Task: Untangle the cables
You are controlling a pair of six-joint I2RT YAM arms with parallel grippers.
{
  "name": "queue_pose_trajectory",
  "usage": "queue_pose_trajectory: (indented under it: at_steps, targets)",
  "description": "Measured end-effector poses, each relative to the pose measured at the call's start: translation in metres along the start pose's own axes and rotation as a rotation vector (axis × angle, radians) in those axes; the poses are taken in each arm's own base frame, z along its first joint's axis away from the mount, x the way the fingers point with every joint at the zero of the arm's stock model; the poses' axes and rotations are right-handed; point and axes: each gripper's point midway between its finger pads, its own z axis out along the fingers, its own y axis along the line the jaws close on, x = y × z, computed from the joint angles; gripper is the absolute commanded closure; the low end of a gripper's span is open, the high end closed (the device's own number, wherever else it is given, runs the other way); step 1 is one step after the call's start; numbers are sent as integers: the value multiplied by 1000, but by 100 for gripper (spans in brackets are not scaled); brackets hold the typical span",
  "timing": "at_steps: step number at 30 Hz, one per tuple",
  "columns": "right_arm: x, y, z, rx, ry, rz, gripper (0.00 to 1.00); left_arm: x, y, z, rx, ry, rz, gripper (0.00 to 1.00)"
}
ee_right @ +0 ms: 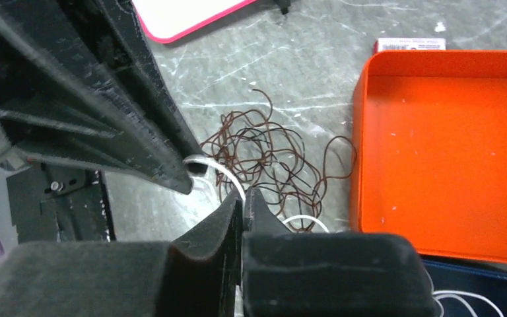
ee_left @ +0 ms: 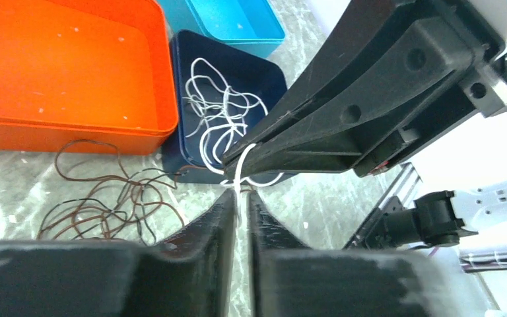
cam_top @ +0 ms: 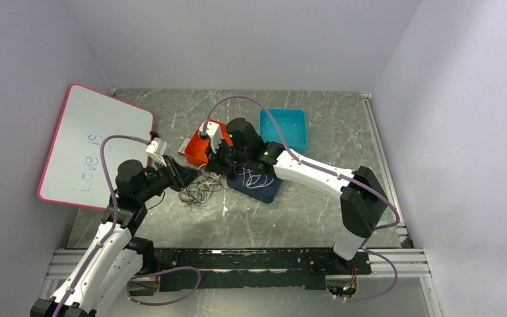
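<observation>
A white cable [ee_left: 239, 173] runs from loose loops in the navy tray [ee_left: 272, 79] out to both grippers. My left gripper [ee_left: 241, 195] is slightly open around a strand of it just in front of the tray. My right gripper [ee_right: 243, 195] is shut on the same white cable [ee_right: 222, 169], its tips almost touching the left ones. In the top view the left gripper [cam_top: 197, 176] and right gripper [cam_top: 215, 166] meet above the table. A tangle of thin dark cables [cam_top: 198, 190] lies on the table beside them; it also shows in the left wrist view [ee_left: 105, 211] and the right wrist view [ee_right: 264, 152].
An orange tray [cam_top: 195, 150] stands behind the tangle, a teal tray [cam_top: 284, 127] behind the navy tray [cam_top: 267, 191]. A pink-edged whiteboard [cam_top: 96, 145] leans at the left wall. White walls close in three sides.
</observation>
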Motion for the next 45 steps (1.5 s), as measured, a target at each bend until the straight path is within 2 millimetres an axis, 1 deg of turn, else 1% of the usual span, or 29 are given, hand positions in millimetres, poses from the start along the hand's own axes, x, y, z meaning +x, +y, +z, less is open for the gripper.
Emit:
queue_pose_trajectory:
  at_steps: [1, 3, 5, 9, 11, 13, 17, 22, 30, 34, 39, 42, 45]
  targets:
    - [0, 0, 0, 5, 0, 8, 100, 0, 1, 0, -7, -2, -1, 59]
    - [-3, -5, -1, 41, -9, 28, 100, -1, 4, 0, -30, -2, -12, 47]
    - [-8, -12, -5, 95, -31, 60, 100, -5, 5, 1, -45, -5, -12, 40]
    - [-18, -22, -16, 195, -85, 154, 100, -20, 3, 2, -63, -30, -4, 31]
    - [-24, -27, -22, 242, -120, 204, 100, -24, 3, 3, -69, -40, -1, 30]
    - [-31, -30, -31, 284, -160, 258, 100, -24, 5, 3, -76, -40, -5, 30]
    - [-43, -31, -51, 339, -247, 364, 100, -22, 7, 5, -82, -33, -16, 32]
    - [-67, -34, -75, 391, -376, 477, 100, -18, 10, 6, -82, -32, -24, 35]
    - [-98, -43, -102, 451, -548, 622, 100, -15, 8, 4, -63, -42, -17, 34]
    - [-104, -50, -104, 474, -602, 689, 100, -17, 1, 2, -27, -57, 1, 32]
    - [-114, -56, -91, 462, -637, 741, 100, -21, -9, -1, 16, -84, 26, 30]
    - [-118, -59, -83, 447, -656, 769, 100, -20, -8, 0, 25, -94, 27, 29]
    - [-127, -59, -79, 421, -680, 789, 100, -15, -3, 2, 23, -94, 22, 28]
